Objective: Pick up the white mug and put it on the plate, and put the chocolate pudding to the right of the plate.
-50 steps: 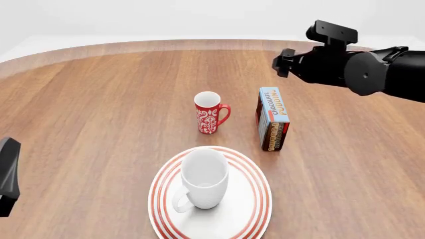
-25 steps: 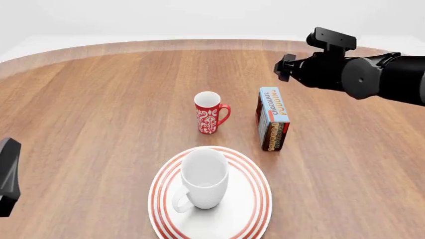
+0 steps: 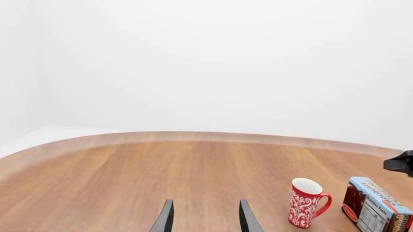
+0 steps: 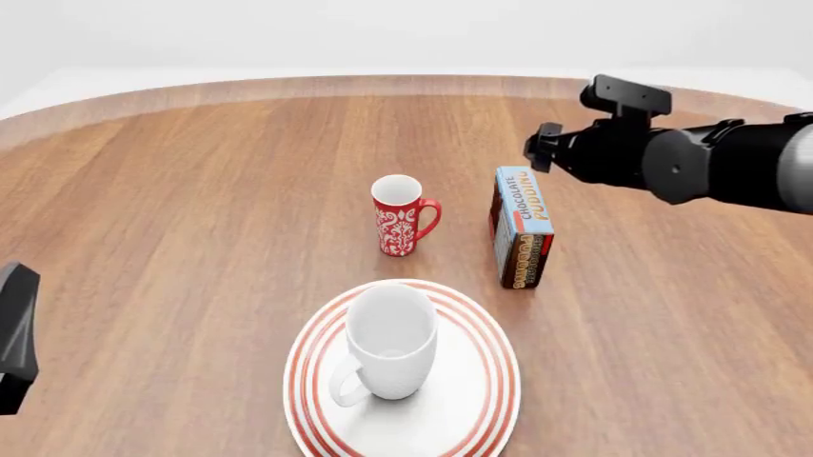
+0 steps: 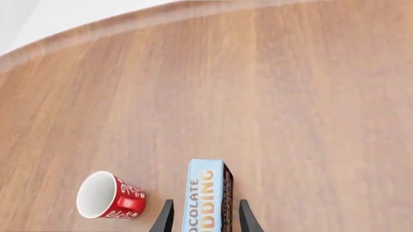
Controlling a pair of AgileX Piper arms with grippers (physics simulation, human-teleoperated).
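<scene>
Right gripper [image 5: 201,218] is hanging over the chocolate pudding [image 4: 523,227], fingers parted and still above and behind the box's top edge, not yet around it.
White mug [image 4: 386,341] is sitting upright on the plate [image 4: 490,405]; the pudding box is standing beyond the plate's right side, just right of the red patterned mug [image 4: 403,215]. Left gripper [image 3: 203,218] is idling low at the table's [image 4: 190,209] left, fingers apart and holding nothing.

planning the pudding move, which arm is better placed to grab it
Right. The right gripper hangs open above and behind the chocolate pudding, fingers not yet straddling the box. The left gripper sits far off at the table's left, and the white mug is already on the plate.
</scene>
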